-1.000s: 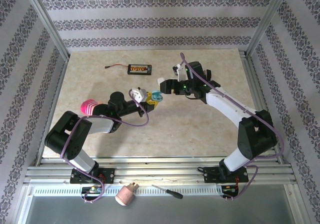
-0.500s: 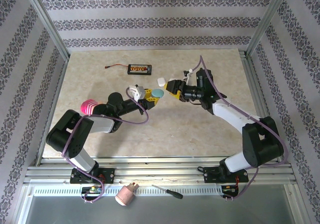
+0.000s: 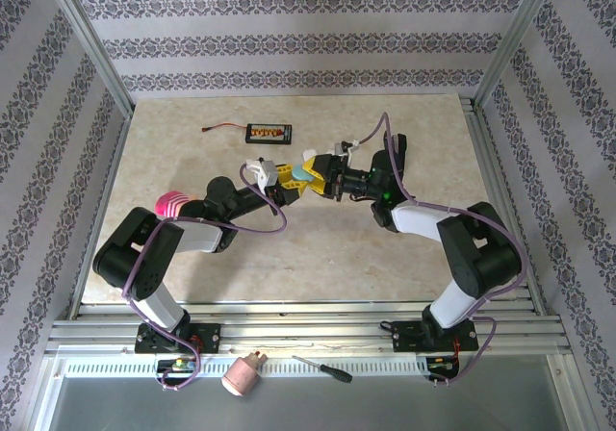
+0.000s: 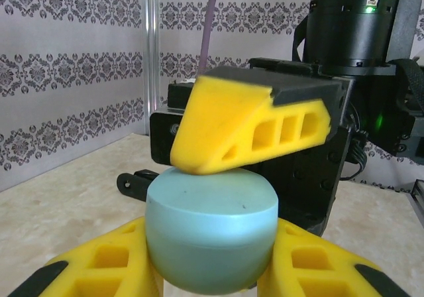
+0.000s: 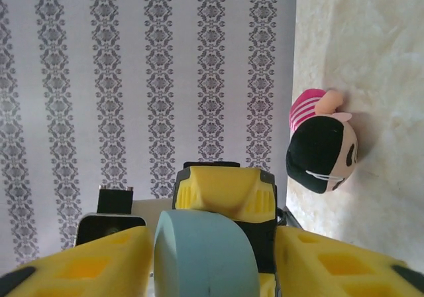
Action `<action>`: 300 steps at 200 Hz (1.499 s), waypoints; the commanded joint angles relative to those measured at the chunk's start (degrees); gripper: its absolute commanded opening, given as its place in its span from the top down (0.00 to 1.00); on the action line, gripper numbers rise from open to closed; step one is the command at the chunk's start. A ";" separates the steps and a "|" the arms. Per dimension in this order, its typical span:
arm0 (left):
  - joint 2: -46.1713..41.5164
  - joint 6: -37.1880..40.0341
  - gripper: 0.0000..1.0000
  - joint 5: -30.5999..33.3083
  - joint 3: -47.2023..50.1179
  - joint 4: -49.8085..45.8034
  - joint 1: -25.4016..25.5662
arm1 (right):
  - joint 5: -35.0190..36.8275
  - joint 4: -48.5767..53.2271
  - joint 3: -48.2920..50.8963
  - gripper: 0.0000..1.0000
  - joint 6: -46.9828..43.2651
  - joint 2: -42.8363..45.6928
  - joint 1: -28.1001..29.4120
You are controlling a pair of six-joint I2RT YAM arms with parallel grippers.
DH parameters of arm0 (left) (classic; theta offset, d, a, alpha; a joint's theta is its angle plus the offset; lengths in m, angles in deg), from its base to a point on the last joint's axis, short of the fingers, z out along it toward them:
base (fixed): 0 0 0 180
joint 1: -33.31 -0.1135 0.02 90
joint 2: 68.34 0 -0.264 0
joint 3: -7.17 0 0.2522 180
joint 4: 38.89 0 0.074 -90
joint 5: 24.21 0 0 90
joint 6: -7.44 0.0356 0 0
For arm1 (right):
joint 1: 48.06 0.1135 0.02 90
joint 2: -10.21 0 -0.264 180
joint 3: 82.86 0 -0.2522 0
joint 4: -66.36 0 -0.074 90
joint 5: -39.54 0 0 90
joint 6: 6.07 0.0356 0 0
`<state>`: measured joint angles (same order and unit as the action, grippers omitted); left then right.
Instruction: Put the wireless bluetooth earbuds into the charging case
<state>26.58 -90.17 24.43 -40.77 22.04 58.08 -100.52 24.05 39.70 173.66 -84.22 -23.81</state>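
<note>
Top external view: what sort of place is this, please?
Most likely a robot test cell, not a home: an aluminium frame holds wallpaper panels as walls, and two robot arms are bolted to a rail at the near edge of the table.

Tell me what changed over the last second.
The right gripper turned, close to the blue case held up by the left gripper. Its fingers now straddle the case, one touching its top; whether they grip it firmly cannot be told. The left gripper stayed shut on the case. The plush toy and the black device stayed put.
</note>
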 commanded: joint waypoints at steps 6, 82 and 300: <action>0.19 -0.04 0.73 0.06 -0.76 3.65 0.71 | -0.54 -7.77 0.70 0.63 3.74 -0.27 0.11; -1.38 5.46 0.37 1.26 0.38 -2.61 0.67 | 1.62 1.11 1.54 0.75 -7.68 0.65 -2.27; -15.69 17.19 0.01 16.12 -1.13 -50.95 -0.22 | 24.07 35.24 -3.73 0.51 -42.95 -11.64 -6.75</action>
<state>13.57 -66.77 33.37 -41.77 -30.92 58.10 -81.09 54.69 36.25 134.87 -97.90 -30.30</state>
